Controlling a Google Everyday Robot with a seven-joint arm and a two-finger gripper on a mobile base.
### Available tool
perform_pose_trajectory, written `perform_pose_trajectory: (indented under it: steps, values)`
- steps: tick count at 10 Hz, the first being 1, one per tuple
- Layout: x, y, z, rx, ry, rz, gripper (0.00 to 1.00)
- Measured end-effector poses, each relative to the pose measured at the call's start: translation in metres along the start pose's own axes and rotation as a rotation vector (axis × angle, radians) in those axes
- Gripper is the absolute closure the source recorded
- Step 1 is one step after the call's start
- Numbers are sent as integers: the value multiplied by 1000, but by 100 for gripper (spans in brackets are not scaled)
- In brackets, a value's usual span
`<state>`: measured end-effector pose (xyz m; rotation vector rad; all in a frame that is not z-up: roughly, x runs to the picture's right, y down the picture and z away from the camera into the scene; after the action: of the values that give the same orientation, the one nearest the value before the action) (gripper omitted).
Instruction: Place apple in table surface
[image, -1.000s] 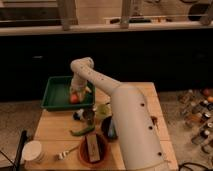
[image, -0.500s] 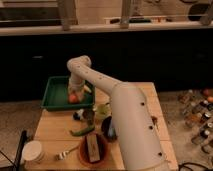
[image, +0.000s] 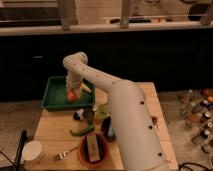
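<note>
Change across the last second was slight: the elbow of the arm (image: 75, 61) was shifted a little toward the left of the view, while the apple (image: 72, 96) was left in almost the same spot. The gripper (image: 74, 90) was held low inside the dark green tray (image: 50, 95), directly over the apple and seemingly in contact with it. The gripper was shut, but whether it had hold of the fruit could not be told. The apple was seen near the middle of the tray, and whether it was resting on the tray floor or lifted just clear of it could not be decided. No part of it was over the table surface (image: 55, 127) yet.

The small readjustment of the arm was judged to be the start of a lift rather than the settling of a grasp, so the task was taken to be at an early stage: pick-up under way, transfer and release not yet begun. A lift over the tray's front wall would be called for next, followed by a set-down on the wood. Room there was narrowed by the long green pepper (image: 81, 131) and the pale green fruit (image: 102, 110) lying just in front of the tray, so the wood to the left of the pepper in the view was judged the safer place.
</note>
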<state>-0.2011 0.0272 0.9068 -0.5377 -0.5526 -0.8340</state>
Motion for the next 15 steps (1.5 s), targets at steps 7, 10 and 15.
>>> perform_pose_trajectory:
  steps: [7, 10, 15]
  values:
    - [-33, -15, -26, 36, -7, -101, 100]
    - [-59, -25, -28, 33, -30, -174, 100]
    - [-115, -38, -21, 10, -90, -310, 100]
